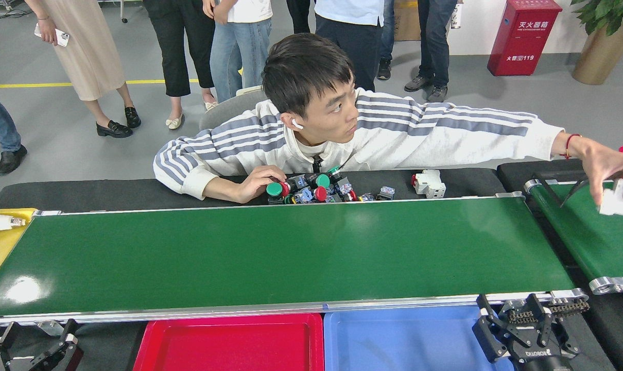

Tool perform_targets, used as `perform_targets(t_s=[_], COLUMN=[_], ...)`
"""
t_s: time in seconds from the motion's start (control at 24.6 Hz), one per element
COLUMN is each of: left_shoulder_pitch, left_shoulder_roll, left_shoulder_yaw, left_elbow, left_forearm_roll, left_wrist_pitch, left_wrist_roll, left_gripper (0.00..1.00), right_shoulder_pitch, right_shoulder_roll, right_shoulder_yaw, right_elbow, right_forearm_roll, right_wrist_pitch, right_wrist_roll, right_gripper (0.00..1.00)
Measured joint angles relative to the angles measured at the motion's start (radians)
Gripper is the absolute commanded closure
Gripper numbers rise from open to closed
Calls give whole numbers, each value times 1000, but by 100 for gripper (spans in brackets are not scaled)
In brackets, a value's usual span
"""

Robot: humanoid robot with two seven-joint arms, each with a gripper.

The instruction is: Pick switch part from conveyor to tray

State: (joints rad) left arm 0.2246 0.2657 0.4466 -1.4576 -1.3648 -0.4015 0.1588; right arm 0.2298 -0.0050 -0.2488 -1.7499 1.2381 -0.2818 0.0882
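Below conveyor (270, 252): trays (229, 342) (red, blue).

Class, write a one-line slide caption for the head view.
Bare conveyor, red tray and blue tray waiting; a person's hand holds a white part over the side belt.

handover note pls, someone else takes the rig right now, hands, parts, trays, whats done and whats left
Left hand: open, empty, low beside the red tray.
Right hand: open, empty, by the blue tray.
Conveyor: no parts on the belt.
Switch parts: piled on the far side under a person's hand. The person's other hand holds a white part over the smaller belt.
Done: nothing visible in either tray.
Left: wait for a part, pick it, tray it.
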Motion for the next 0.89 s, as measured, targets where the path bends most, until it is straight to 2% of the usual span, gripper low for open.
perform_targets(t_s=[0.2, 0.37, 0.65, 0.89], left_shoulder_pitch=[1, -2, -22, -38], left_shoulder_roll=[14, 14, 14, 14], left_shoulder_yaw=[0, 0, 0, 0], left_elbow=[3, 3, 2, 4], left_forearm_roll=[-3, -3, -3, -2], left_wrist_pitch=[-1, -1, -1, -1], left_wrist_roll=[1, 2, 23, 25], left_gripper=[0, 0, 0, 0], right_shoulder_pitch=[0, 0, -3, -8], right_shoulder_roll=[-15, -16, -16, -16], right_shoulder_yaw=[-1, -2, -2, -2], right_elbow=[6, 9, 10, 10], right_forearm_roll=[0, 2, 3, 4], right_wrist_pitch=[-78, -89, 44, 79], right_wrist_roll=[-3, -3, 25, 47], right_gripper=[1, 1, 1, 1])
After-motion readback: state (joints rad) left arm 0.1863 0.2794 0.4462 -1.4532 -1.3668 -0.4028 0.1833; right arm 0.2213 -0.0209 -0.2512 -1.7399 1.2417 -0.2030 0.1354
